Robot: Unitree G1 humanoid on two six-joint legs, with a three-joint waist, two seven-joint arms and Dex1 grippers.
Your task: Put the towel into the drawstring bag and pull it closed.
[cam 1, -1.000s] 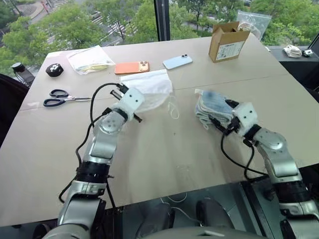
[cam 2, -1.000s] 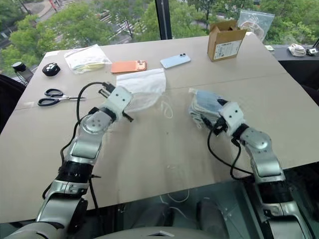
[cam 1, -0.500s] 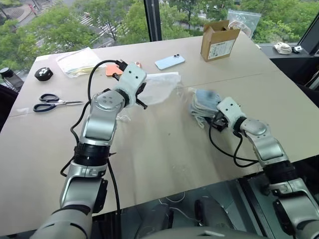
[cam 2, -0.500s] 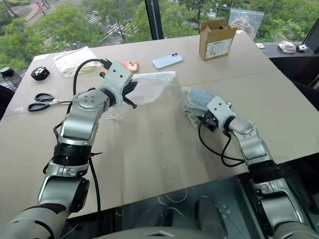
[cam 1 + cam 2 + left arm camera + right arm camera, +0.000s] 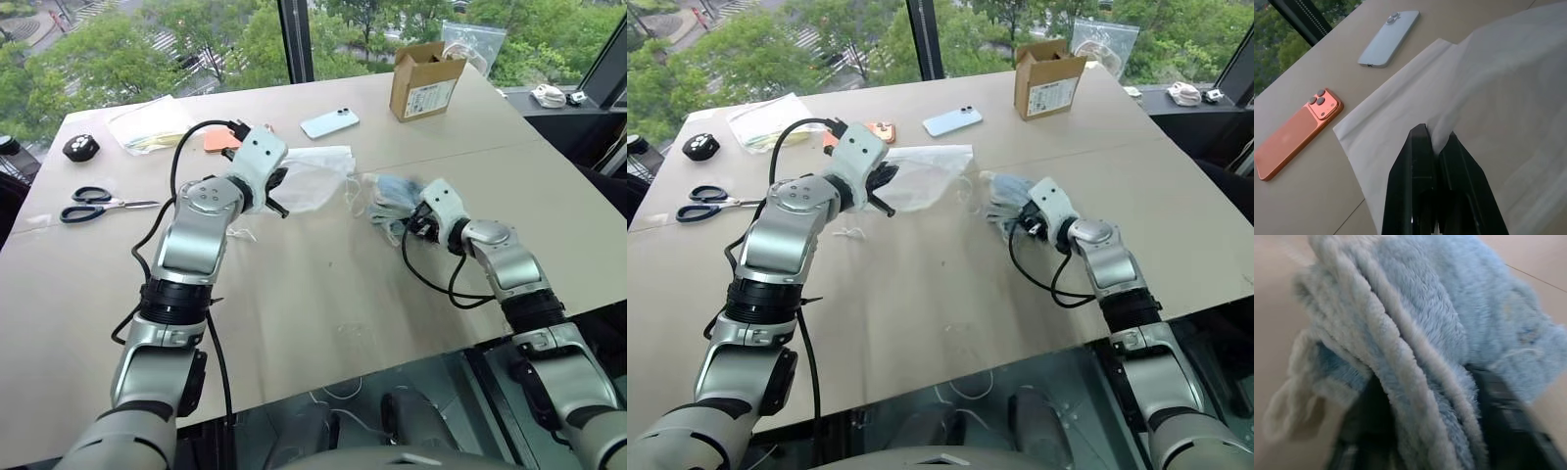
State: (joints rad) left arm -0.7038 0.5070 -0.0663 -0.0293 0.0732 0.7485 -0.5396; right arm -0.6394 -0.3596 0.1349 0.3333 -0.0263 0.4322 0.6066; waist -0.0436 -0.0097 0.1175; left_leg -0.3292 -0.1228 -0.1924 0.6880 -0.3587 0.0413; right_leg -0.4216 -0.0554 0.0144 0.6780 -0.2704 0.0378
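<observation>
Left eye view: beige table (image 5: 323, 294) by windows (image 5: 196, 39); jaws clamped on bag, closing on towel.

Orange phone (image 5: 219, 138) half hidden behind left arm, towel (image 5: 1415, 333) blurred, covering the right jaws

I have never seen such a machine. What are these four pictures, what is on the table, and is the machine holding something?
This is a two-armed humanoid robot; each arm ends in a claw with two black fingers. The two wide pictures come from cameras on its head, looking down over its arms. The two close pictures come from cameras on its wrists.

The left claw is shut on a fold of the thin white drawstring bag. The right claw has its fingers on either side of the blue-grey towel, closing on it.

On the table also lie scissors, an orange phone, a light blue phone, a cardboard box and a clear plastic bag.
</observation>
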